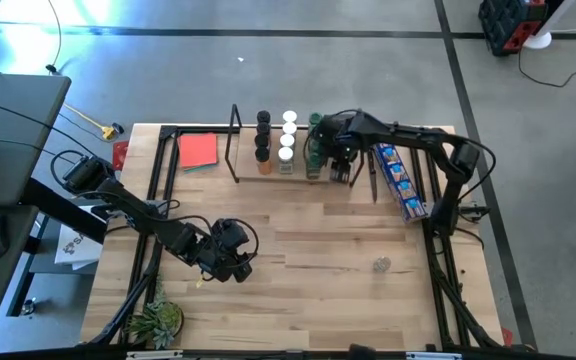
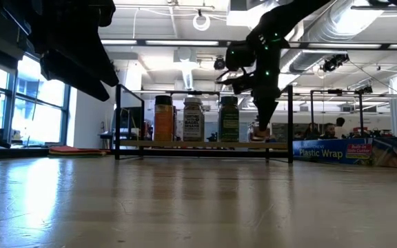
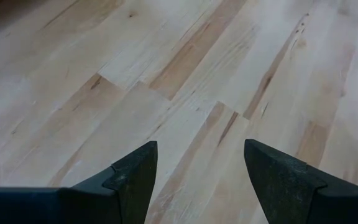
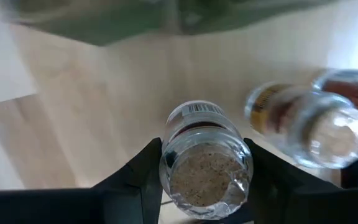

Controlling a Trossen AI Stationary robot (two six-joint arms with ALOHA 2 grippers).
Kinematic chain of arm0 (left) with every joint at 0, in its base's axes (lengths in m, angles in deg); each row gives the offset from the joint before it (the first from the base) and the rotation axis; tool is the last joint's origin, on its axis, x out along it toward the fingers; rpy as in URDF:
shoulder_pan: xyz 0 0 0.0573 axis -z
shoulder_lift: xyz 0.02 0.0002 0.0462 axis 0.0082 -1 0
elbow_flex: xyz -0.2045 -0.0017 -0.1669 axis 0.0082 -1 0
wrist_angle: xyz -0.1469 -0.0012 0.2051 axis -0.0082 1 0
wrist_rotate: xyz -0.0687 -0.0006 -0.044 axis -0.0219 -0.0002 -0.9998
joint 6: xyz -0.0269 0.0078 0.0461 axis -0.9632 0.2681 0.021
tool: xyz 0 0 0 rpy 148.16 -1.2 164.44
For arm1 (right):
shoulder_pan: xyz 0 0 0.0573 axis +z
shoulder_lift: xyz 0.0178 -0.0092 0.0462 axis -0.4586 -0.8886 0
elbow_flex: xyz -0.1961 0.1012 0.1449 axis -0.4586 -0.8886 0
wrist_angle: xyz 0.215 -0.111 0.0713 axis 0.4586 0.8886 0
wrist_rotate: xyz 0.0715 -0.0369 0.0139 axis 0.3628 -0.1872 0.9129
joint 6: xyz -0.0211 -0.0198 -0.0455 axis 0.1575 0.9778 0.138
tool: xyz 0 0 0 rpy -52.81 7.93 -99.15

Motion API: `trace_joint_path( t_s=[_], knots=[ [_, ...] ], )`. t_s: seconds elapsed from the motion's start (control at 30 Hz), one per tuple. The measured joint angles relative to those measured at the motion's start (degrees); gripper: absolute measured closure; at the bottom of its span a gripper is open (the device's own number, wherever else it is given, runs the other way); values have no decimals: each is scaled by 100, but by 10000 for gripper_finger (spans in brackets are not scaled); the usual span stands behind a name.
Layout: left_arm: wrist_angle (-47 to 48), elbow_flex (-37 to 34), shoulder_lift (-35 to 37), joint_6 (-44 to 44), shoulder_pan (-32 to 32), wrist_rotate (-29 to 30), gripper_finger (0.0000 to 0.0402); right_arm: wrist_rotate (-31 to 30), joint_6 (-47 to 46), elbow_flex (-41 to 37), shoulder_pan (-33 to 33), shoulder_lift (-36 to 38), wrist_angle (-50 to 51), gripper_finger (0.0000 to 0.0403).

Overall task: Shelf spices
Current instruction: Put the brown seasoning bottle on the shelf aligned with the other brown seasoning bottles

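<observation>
My left gripper (image 1: pixel 230 252) hangs low over the near middle of the wooden table (image 1: pixel 318 300), fingers (image 3: pixel 132 177) spread apart with only bare planks between them; it grasps nothing. Off at the near left corner sits a small green plant (image 1: pixel 156 322), and a small crumpled bit (image 1: pixel 381 264) lies alone on the right half of the boards.

Farther back, my right gripper (image 1: pixel 340 160) reaches over the right end of the shelf (image 1: pixel 298 176), the low light-wood rack with black loop frames standing along the far edge of the table. Its fingers (image 4: pixel 135 180) are clenched on either side of a clear spice jar (image 4: pixel 205 165). Through the clear end facing my wrist camera I see speckled tan seasoning filling it, and a barcode label wraps the far part of its body. Its long axis runs straight along the gripper's line of sight. Just beside it two more clear jars (image 4: pixel 319 121) stand blurred.

On the shelf the spices are set in rows from front to back: a black-lidded row (image 1: pixel 263 135), a white-lidded row (image 1: pixel 288 135) and a green-lidded row (image 1: pixel 314 140), all upright, long axes vertical. From table height the front ones read as an orange jar (image 2: pixel 163 118), a pale jar (image 2: pixel 194 118) and a green jar (image 2: pixel 229 118).

To the shelf's left lies a flat red square (image 1: pixel 198 151); to its right a long blue packet (image 1: pixel 400 180) marked Plastic Wrap.
</observation>
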Motion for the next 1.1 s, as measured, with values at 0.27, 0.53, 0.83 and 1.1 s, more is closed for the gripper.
trace_joint_path(
  t_s=[0.27, 0.53, 0.83, 1.1],
  knots=[
    [-20, 0, 0, 0, 0, -17, 165, 19, -137, 1, -139, 2, -169, 186],
    [-20, 0, -1, 0, 0, -21, 165, -195, -145, 7, -129, 11, -151, 171],
    [-25, 0, 0, 0, 0, -24, 165, -538, -478, 541, 63, 79, 669, 168],
    [-21, 0, 0, 0, 59, 10, 165, -518, -783, 1100, 1138, 552, 1837, 167]
  ],
)
